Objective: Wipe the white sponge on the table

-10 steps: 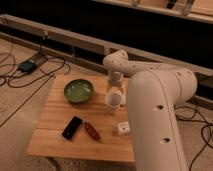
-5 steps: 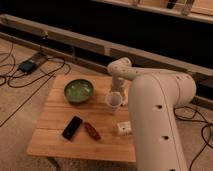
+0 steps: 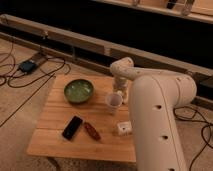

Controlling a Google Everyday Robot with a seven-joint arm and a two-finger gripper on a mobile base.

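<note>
The table [image 3: 60,117] is a low squarish one with a pale wooden plank top. My white arm reaches in from the right and bends down over the table's far right part. The gripper [image 3: 120,93] points down at the tabletop just behind and right of the white cup [image 3: 114,102]. No thin flat white sponge shows; the spot under the gripper is hidden by the cup and the arm.
On the table are a green bowl [image 3: 78,91] at the far left, a black phone [image 3: 72,127], a brown-red oblong thing [image 3: 91,131] and a white block with dark marks [image 3: 124,128] near the front right. Cables and a dark box [image 3: 27,65] lie on the floor to the left.
My wrist and gripper have shifted a little to the right and slightly down behind the cup. The objects on the table have not moved.
</note>
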